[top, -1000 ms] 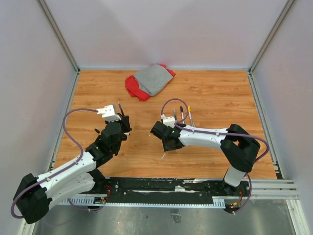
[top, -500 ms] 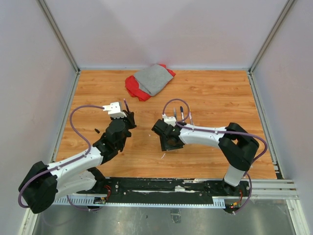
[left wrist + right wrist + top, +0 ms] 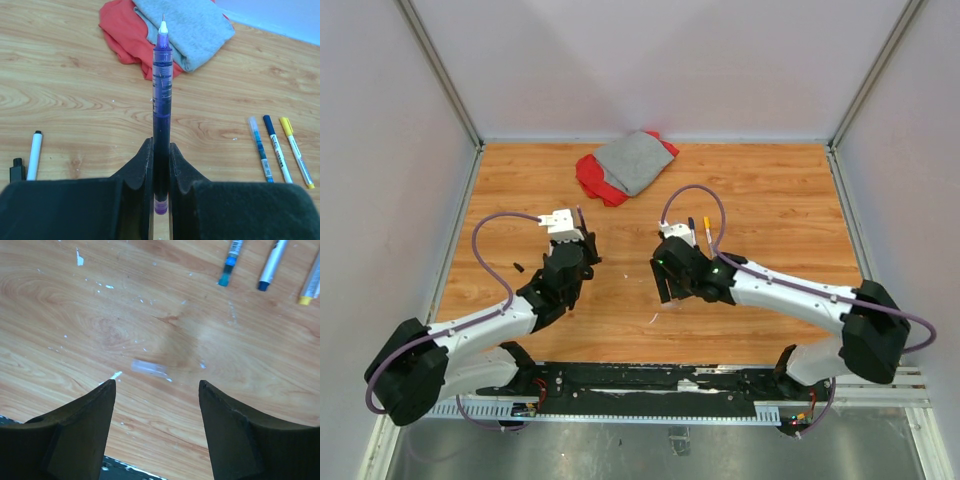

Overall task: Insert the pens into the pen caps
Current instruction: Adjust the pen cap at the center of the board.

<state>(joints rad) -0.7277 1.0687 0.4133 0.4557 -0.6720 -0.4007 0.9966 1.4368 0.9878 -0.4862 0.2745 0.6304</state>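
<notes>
My left gripper (image 3: 161, 144) is shut on a purple pen (image 3: 162, 75), whose fine uncapped tip points away towards the cloth; from above this gripper (image 3: 582, 234) is left of centre. My right gripper (image 3: 157, 382) is open and empty, hovering over the table. A small clear pen cap (image 3: 148, 367) lies flat on the wood just beyond its fingertips. Three pens lie side by side: blue (image 3: 260, 149), dark blue (image 3: 276, 149) and yellow-ended (image 3: 296, 152). A white pen with a black end (image 3: 34, 155) and a black cap (image 3: 17, 170) lie to the left.
A red and grey cloth (image 3: 625, 165) is bunched at the back of the table. Tiny white scraps (image 3: 80, 259) dot the wood under the right gripper. The black rail of the near edge (image 3: 650, 378) runs behind both arms. Grey walls close three sides.
My left gripper has moved right and a little farther out with the purple pen. The right arm has stretched out, its elbow swinging right and its wrist shifting slightly right.
</notes>
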